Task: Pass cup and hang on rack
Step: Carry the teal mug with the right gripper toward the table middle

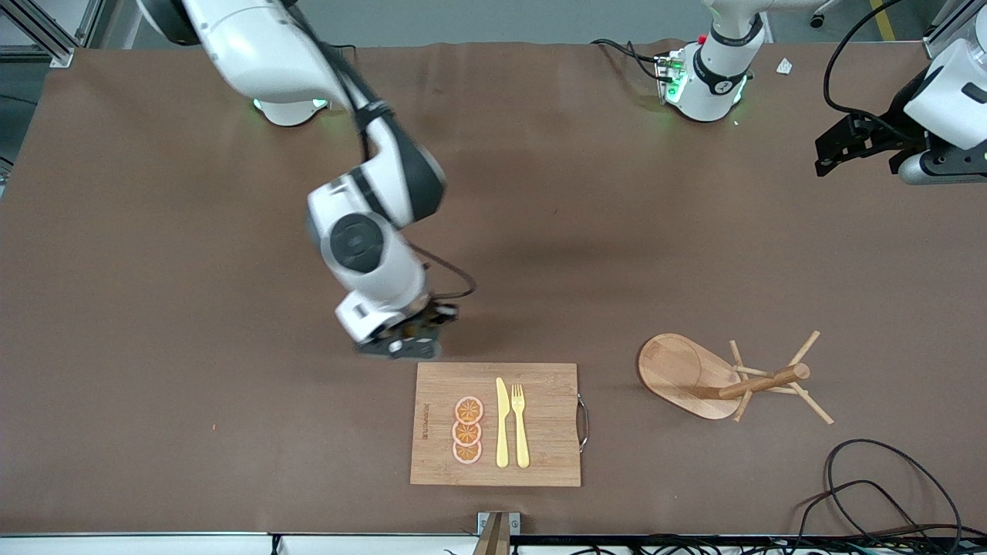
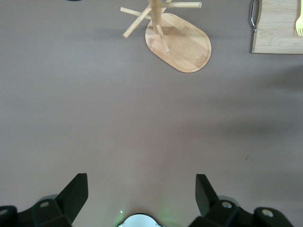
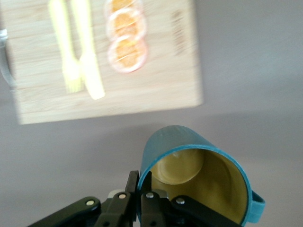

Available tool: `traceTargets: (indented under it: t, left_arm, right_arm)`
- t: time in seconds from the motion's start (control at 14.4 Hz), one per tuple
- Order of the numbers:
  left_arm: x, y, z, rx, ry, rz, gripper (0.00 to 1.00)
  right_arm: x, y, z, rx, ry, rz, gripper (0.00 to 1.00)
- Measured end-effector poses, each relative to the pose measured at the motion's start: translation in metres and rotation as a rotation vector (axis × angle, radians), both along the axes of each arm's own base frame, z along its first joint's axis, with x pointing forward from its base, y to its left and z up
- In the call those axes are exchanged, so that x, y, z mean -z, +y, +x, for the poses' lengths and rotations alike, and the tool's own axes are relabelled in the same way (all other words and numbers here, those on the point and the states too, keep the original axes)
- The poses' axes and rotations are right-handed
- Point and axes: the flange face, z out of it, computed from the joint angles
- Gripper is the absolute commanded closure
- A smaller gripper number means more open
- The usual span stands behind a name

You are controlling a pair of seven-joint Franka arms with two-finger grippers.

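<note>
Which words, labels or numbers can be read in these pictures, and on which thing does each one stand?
None can be read.
Cutting board: a dark branded mark runs along the edge toward the right arm's end of the table; it shows in the front and right wrist views, too blurred to read.
Cup, rack, yellow knife and fork: no text shows.

Fork (image 1: 520, 425) beside knife (image 1: 502, 422) — on board (image 1: 547, 455)

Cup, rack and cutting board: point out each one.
cup (image 3: 176, 142), right wrist view, teal outer wall.
rack (image 1: 678, 368), front view, bare oval base.
cutting board (image 1: 551, 432), front view, bare wood beside the fork.
</note>
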Motion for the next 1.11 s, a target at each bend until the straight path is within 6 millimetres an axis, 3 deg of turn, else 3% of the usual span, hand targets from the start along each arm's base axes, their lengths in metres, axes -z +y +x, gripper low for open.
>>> traceTargets:
  t: [0.14, 0.28, 0.49, 0.62, 0.97, 1.04, 1.11]
  left_arm:
    - [0.000, 0.000, 0.000, 0.000, 0.000, 0.000, 0.00]
    - [0.000, 0.000, 0.000, 0.000, 0.000, 0.000, 0.00]
    - [0.000, 0.000, 0.000, 0.000, 0.000, 0.000, 0.00]
    - [0.000, 0.000, 0.000, 0.000, 0.000, 0.000, 0.00]
    - [0.000, 0.000, 0.000, 0.000, 0.000, 0.000, 0.00]
    - [0.000, 0.000, 0.000, 0.000, 0.000, 0.000, 0.00]
    - [0.000, 0.000, 0.000, 0.000, 0.000, 0.000, 0.00]
  right_arm:
    - [0.017, 0.058, -0.024, 0.069, -0.043, 0.050, 0.98]
    - [0.043, 0.098, -0.043, 0.119, -0.076, 0.099, 0.98]
    - [0.077, 0.137, -0.069, 0.166, -0.077, 0.126, 0.97]
    - [0.083, 0.149, -0.077, 0.193, -0.070, 0.133, 0.89]
    - [0.083, 0.150, -0.078, 0.213, -0.067, 0.132, 0.31]
    - [0.081, 0.150, -0.077, 0.217, -0.070, 0.134, 0.00]
    - [0.077, 0.150, -0.075, 0.220, -0.075, 0.139, 0.00]
